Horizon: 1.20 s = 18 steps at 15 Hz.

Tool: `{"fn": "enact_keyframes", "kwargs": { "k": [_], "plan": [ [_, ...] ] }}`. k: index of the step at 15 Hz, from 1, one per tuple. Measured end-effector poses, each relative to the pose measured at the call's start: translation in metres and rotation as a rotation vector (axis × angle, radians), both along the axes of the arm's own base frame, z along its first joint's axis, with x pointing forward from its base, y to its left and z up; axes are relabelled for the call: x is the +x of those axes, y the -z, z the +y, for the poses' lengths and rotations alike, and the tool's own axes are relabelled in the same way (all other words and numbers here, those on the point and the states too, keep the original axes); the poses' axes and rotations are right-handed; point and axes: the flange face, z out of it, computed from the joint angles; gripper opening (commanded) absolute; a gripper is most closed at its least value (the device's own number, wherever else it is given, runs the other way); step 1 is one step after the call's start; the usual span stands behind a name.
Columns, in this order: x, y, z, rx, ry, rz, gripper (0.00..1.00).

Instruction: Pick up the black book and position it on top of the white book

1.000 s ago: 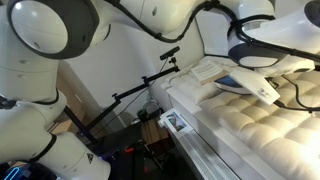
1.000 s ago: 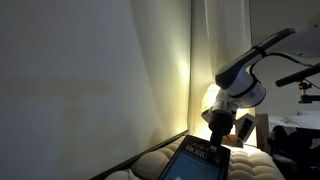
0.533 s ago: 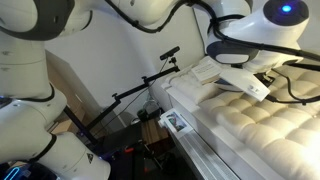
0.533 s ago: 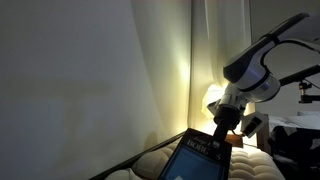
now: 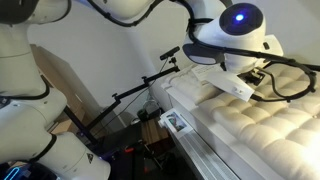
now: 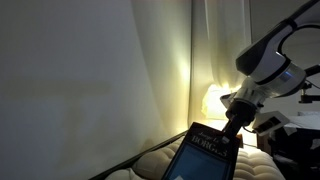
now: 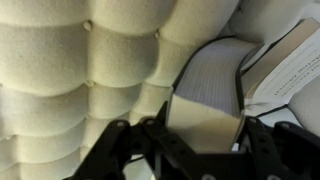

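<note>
Fingers point(image 7: 112, 152) grip black book point(image 6: 205, 158), long axis tilted.

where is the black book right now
Bottom centre of an exterior view, the black book hangs tilted from the gripper at its upper right edge, above the mattress.

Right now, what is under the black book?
The quilted mattress shows below and around the black book, gripped by the tool. The spot directly beneath is covered by the book itself, so contact cannot be judged.
</note>
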Motion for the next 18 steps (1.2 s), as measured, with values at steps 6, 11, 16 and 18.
{"fn": "enact_keyframes", "kwargs": {
  "k": [6, 11, 16, 18],
  "plan": [
    [-0.038, -0.016, -0.003, 0.004, 0.002, -0.085, 0.29],
    [-0.055, -0.019, -0.006, 0.002, 0.02, -0.091, 0.29],
    [-0.059, -0.017, -0.009, -0.007, 0.03, -0.08, 0.29],
    [-0.06, -0.018, -0.013, -0.02, 0.041, -0.082, 0.29]
  ]
}}
